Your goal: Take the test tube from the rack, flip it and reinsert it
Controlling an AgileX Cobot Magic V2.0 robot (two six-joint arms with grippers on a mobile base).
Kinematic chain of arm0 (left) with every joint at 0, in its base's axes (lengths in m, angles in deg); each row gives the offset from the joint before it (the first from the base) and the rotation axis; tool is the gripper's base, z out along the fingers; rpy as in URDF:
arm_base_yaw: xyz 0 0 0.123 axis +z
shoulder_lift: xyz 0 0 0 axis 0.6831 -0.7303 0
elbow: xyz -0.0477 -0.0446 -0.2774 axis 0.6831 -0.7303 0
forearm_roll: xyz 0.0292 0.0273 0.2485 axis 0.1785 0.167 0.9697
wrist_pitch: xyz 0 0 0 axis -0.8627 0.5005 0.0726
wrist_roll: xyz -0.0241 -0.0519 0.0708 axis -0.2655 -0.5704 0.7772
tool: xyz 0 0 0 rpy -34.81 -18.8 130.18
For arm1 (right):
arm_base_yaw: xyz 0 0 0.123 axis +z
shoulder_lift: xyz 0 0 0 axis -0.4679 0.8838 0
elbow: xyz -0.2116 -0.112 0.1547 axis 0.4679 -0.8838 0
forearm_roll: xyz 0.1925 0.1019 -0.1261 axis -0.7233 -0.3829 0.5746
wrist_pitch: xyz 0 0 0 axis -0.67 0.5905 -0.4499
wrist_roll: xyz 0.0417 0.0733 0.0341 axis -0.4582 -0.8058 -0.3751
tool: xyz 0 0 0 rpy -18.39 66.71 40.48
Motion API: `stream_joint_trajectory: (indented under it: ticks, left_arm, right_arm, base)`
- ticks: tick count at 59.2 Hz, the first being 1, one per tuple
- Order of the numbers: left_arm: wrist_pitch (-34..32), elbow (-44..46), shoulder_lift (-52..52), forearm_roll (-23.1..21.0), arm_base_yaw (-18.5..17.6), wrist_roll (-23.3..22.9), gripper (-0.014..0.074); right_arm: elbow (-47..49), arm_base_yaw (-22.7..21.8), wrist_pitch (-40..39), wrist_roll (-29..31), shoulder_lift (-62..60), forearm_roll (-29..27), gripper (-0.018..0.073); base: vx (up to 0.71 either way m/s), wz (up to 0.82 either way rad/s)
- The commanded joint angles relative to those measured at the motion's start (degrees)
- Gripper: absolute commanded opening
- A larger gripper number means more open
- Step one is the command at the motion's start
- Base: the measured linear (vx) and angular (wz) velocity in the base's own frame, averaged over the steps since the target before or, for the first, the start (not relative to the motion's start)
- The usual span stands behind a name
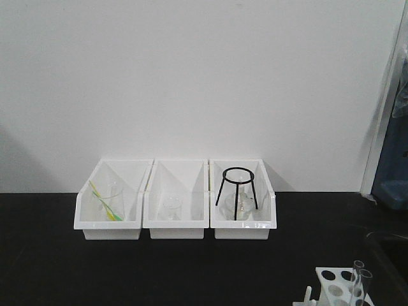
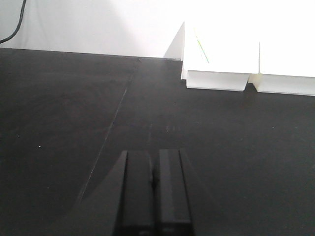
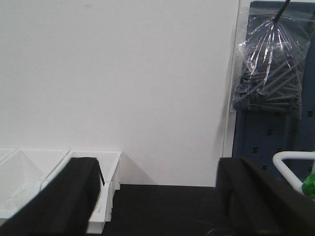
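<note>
— While both arms hang away from the rack, where is the test tube?

— It stands upright in a hole toward the rack's right side, at the bottom right corner of the front view. A second clear rim shows just beside it. Neither wrist view shows the rack.

— And the tools?

— The left gripper is clenched on nothing, low over the black table. The right gripper is spread wide and empty, facing the wall.

— What could go wrong?

— I think the clear glass is hard to pick out, so the jaws may close on the neighbour or knock it. The rack looks light, so a crooked pull could lift or tip it. Too hard a squeeze could crack the tube, and too soft a one could let it slip during the flip.
</note>
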Motion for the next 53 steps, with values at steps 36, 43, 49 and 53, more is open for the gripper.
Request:
stream_joint_trajectory:
  ticks: [36,43,49,53]
  left_arm:
    - [-4.5,-0.1,0.7,-0.3,-0.4,0.0,-0.0006]
    - [-4.5,-0.1,0.7,-0.3,-0.4,0.0,-0.0006]
    - [-4.5,-0.1,0.7,-0.3,-0.4,0.0,-0.0006]
    - [-4.5,-0.1,0.7,-0.3,-0.4,0.0,-0.0006]
  right_arm:
    - [-25.3,-0.2,-39.6,-9.6,17.5,6.6,0.0489]
    - [-24.9,-0.2,-47.7,-14.9,24.3,14.1,0.0475]
    - [-23.6,-0.3,-53.6,-15.5,31.2,16.1,0.0475]
    - [-22.4,-0.3,-56.8,-15.5,35.6,15.9,0.0475]
  base:
    - [0.00,0.00]
    - [0.00,0.00]
    - [0.00,0.00]
    - [0.00,0.00]
